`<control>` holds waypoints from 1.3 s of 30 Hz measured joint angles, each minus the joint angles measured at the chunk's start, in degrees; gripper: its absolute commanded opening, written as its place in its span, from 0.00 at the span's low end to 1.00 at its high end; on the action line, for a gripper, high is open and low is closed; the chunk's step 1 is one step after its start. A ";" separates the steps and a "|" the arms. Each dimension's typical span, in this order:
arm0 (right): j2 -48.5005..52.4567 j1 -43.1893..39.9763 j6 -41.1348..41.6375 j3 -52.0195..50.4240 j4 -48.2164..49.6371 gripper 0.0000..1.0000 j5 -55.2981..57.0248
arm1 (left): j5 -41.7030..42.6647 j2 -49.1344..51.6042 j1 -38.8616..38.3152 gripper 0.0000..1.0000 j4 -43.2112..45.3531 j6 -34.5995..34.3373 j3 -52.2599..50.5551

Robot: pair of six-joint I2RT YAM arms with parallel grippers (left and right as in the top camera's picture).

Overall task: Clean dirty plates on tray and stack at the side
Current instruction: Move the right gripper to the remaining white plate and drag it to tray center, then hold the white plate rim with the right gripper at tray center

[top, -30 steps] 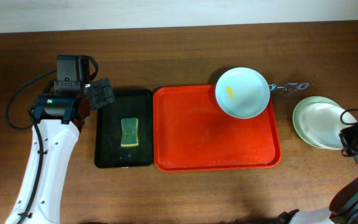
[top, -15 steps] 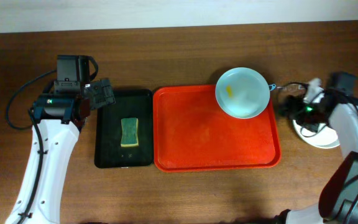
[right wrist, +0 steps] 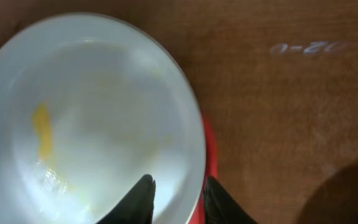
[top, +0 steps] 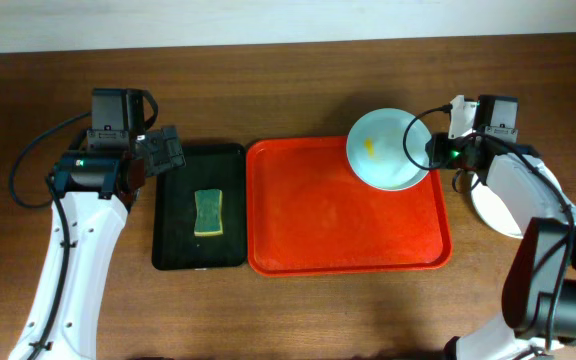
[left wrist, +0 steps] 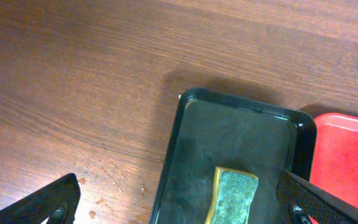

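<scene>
Right claw is closing on the face-up round dirty plate's rim; the yellow smear, ahead-left, points lengthwise away. Left claw gapes wide.

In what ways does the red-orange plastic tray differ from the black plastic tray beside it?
The red-orange plastic tray is bright and wide; the black plastic tray is dark and narrower. The red-orange tray carries a pale round plate with a yellow smear at its far right corner; the black tray holds a green-yellow sponge. Both are rectangles with rounded corners and raised rims, lying side by side.
</scene>
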 measured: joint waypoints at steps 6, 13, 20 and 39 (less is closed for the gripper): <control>3.98 0.00 -0.59 0.00 7.39 0.29 1.66 | 0.02 0.00 0.00 0.99 -0.04 0.00 0.00; 8.22 -0.13 -0.42 0.52 9.25 0.04 0.83 | 0.00 0.00 0.00 0.99 0.00 0.00 0.00; 1.36 0.02 9.86 0.48 -9.77 0.04 -7.23 | 0.00 0.00 0.00 0.99 -0.15 0.00 0.00; -1.77 18.71 25.11 0.20 -26.23 0.33 6.27 | 0.02 0.00 0.00 0.99 -0.20 0.02 0.00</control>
